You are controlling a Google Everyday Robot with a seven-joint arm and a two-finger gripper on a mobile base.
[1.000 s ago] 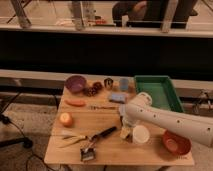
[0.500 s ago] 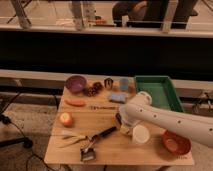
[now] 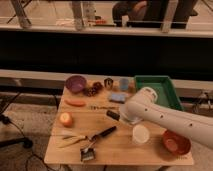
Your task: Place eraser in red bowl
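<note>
At table (image 3: 120,147) centre, gripper (image 3: 118,117), fingers clenched by one eraser (image 3: 112,114), one red bowl (image 3: 176,142), one purple bowl (image 3: 75,83)

The pincer (image 3: 119,116) sits low over the middle of the wooden bench (image 3: 115,149), beneath the white robot arm (image 3: 170,120). A white cup (image 3: 140,134) stands between it and the round orange-red bowl (image 3: 176,144); a dark metal-headed tool lies at the front left.

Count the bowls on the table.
2. The round purple bowl sits at the wooden table's back left; the round orange-red bowl at its front right, beside the white cup. The arm, its tool shut low at mid-table, may hide more.
</note>
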